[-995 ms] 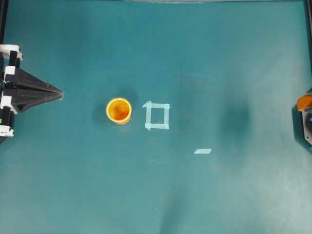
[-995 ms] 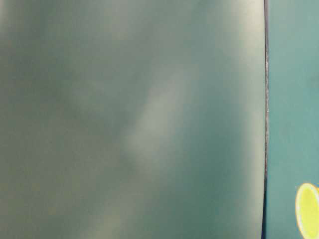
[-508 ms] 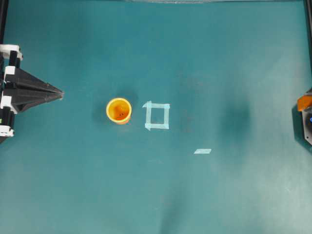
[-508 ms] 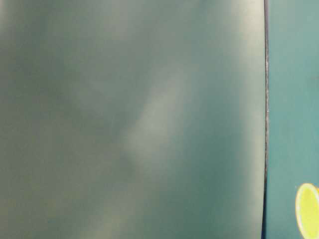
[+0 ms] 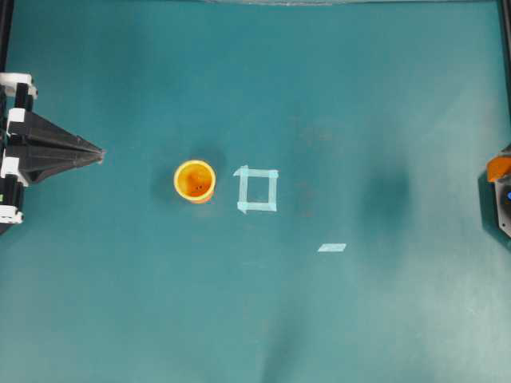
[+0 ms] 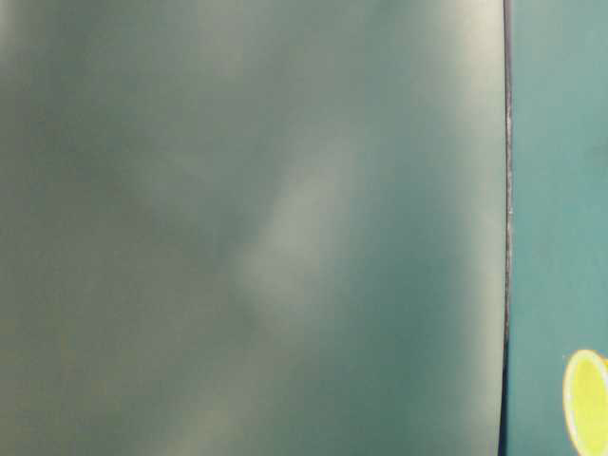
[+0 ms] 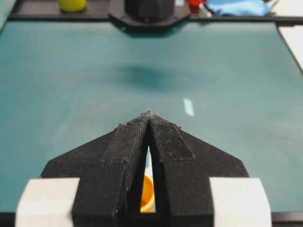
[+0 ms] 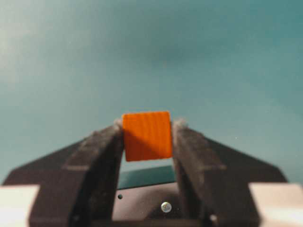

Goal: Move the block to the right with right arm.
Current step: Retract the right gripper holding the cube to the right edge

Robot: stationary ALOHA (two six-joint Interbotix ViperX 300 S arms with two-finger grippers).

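No legible text, label, brand, number or sign anywhere in these views.

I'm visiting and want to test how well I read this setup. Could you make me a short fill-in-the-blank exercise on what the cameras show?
1. The right gripper is shut on a small ____ block.
2. The left gripper has its jaws ____, meeting in a point.
3. In the overhead view, the cup stands just to the ____ of the tape square.
4. The cup stands upright, its opening facing ____.

Missing words: orange; shut; left; up
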